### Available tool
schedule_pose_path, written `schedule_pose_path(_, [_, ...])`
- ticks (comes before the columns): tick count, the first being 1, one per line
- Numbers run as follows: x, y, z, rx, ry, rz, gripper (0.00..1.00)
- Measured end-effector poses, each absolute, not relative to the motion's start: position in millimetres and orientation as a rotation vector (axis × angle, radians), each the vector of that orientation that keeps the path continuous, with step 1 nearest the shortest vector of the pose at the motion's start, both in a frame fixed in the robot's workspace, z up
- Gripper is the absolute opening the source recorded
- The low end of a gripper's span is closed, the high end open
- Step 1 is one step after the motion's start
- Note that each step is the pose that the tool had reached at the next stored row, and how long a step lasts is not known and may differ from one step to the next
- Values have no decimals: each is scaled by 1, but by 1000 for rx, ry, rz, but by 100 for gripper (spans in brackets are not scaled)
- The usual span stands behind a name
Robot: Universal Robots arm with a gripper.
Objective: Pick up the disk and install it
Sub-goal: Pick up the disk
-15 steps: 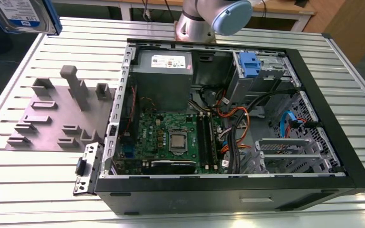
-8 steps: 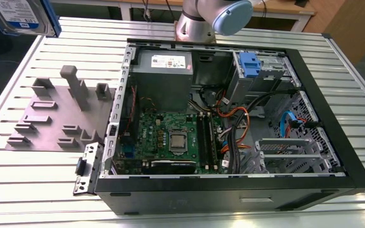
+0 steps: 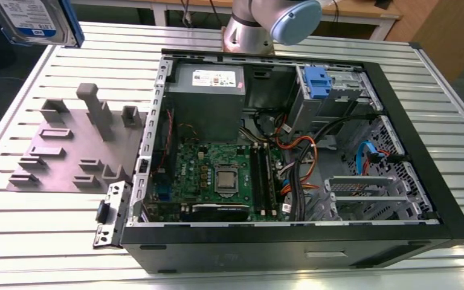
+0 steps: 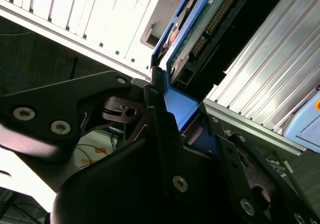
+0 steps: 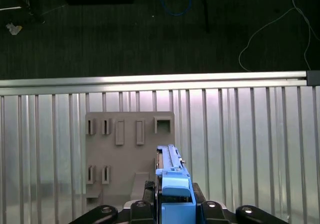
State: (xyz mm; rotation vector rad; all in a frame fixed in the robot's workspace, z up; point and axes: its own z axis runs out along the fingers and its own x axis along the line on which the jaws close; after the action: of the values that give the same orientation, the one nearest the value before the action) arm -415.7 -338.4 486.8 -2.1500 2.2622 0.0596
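holds the disk (image 3: 38,21) high off the slatted table (image 3: 22,241), near the table's far corner at the exterior view's left, open air all round. hangs edge-down with the grey slotted fixture (image 5: 125,149) below in the first wrist view. clamped by the gripper (image 5: 176,206) on its blue rail. well apart from the open computer case (image 3: 425,181). wrist pointed down at the table; arm (image 3: 272,24) rooted behind the case.

Silver tube arm (image 3: 246,33) with pale blue joint cap (image 3: 295,21); matte black gripper (image 5: 175,206), flat bolted link plates (image 4: 60,116), round silver screws (image 4: 180,183).
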Motion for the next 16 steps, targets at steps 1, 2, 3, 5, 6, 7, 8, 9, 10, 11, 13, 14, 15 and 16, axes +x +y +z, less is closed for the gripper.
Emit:
schedule_pose_path(1, [-415,-338,487,-2150,2262,60,36])
schedule_pose_path(2, [-413,-338,487,-2150,2262,60,36])
schedule_pose_path(3, [-412,-338,487,-2150,2262,60,36])
schedule_pose_path(5, [-410,-338,487,-2150,2262,60,36])
schedule_pose_path(6, [-410,-338,487,-2150,2262,60,36])
schedule_pose_path(7, [-409,-338,487,-2150,2263,60,36])
schedule_pose_path(8, [-409,-338,487,-2150,2263,60,36])
schedule_pose_path(9, [-408,-338,487,-2150,2262,60,36])
schedule_pose_path(10, [-408,-338,487,-2150,2262,60,36])
schedule_pose_path(11, [-408,-338,487,-2150,2262,60,36])
schedule_pose_path(13, [-408,-338,487,-2150,2262,60,36])
schedule_pose_path(14, [-408,-338,487,-2150,2262,60,36])
schedule_pose_path(15, [-408,-338,487,-2150,2262,60,36])
schedule_pose_path(16, [-408,-338,487,-2150,2262,60,36])
